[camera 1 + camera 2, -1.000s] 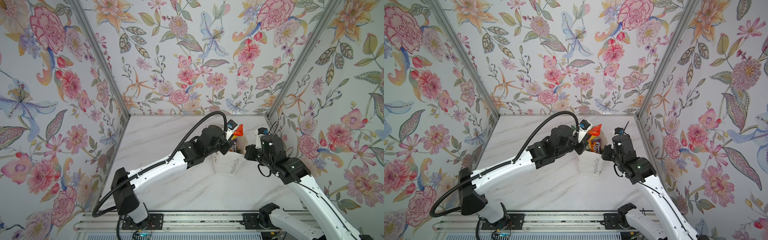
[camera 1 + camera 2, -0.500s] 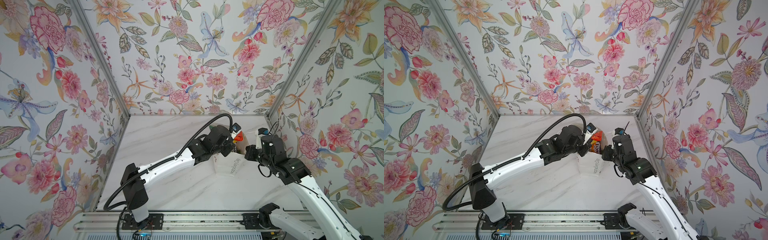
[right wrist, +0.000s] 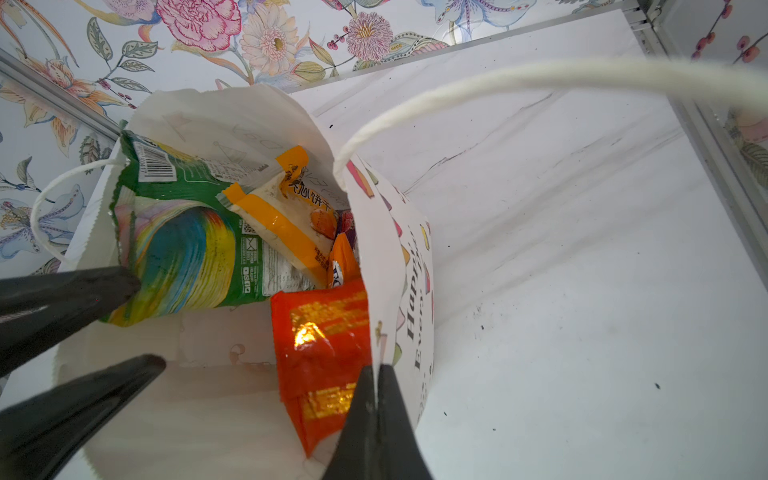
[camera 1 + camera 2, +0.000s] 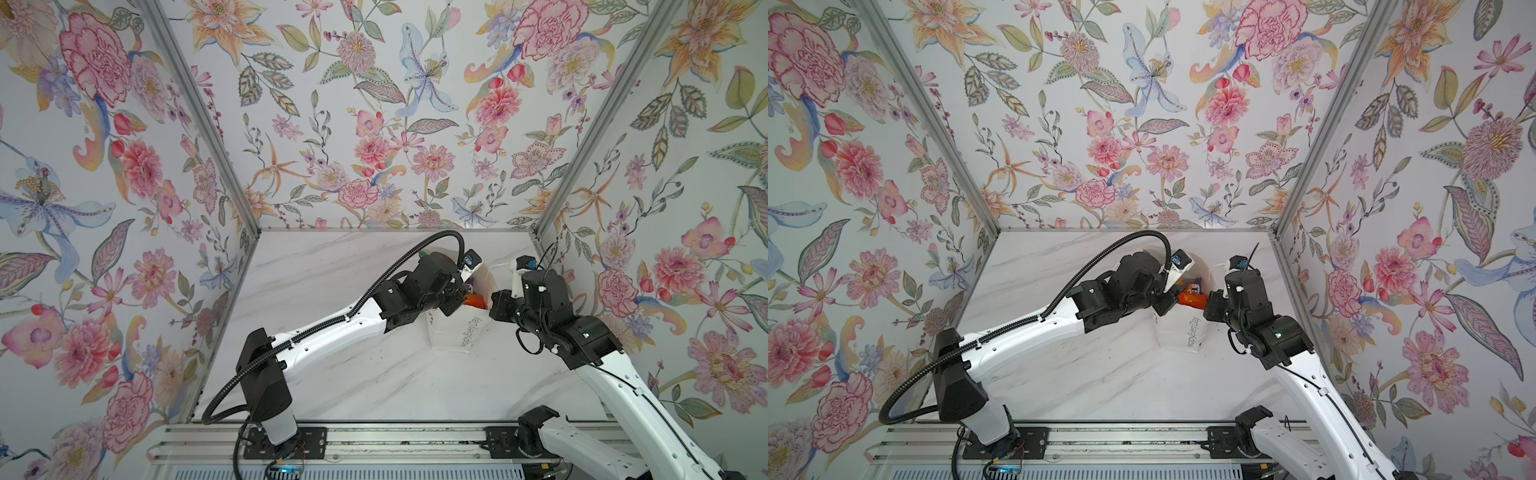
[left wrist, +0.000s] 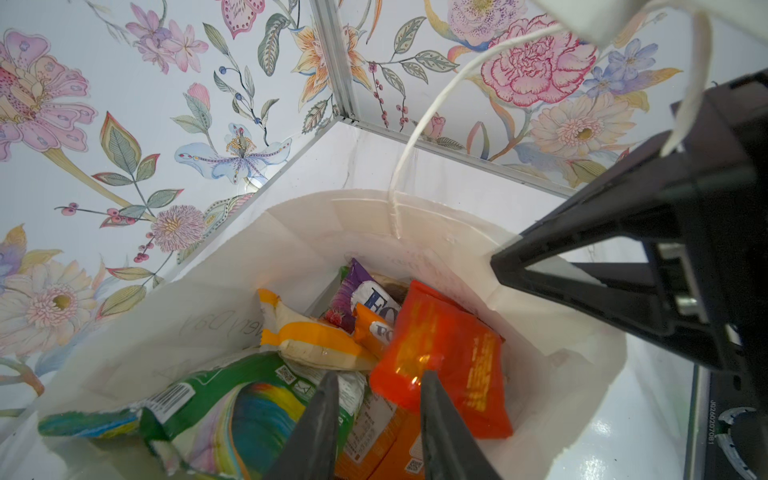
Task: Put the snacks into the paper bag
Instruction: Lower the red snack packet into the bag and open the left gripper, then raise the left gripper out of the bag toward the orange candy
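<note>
left gripper [image 5: 380, 376] jaws just parted, red-orange packet [image 5: 449, 353] released inside paper bag [image 5: 208, 299]; right gripper [image 3: 376, 370] clamped on bag rim; we judge loading near complete

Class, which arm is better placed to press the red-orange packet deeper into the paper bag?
Likely left. The left gripper is open at the mouth of the paper bag, near the red-orange packet; the right gripper is shut on the bag's wall.

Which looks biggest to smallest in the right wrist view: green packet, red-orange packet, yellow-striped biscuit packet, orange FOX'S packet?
1. green packet
2. red-orange packet, nearer the camera, only slightly ahead
3. yellow-striped biscuit packet
4. orange FOX'S packet, mostly hidden
</note>
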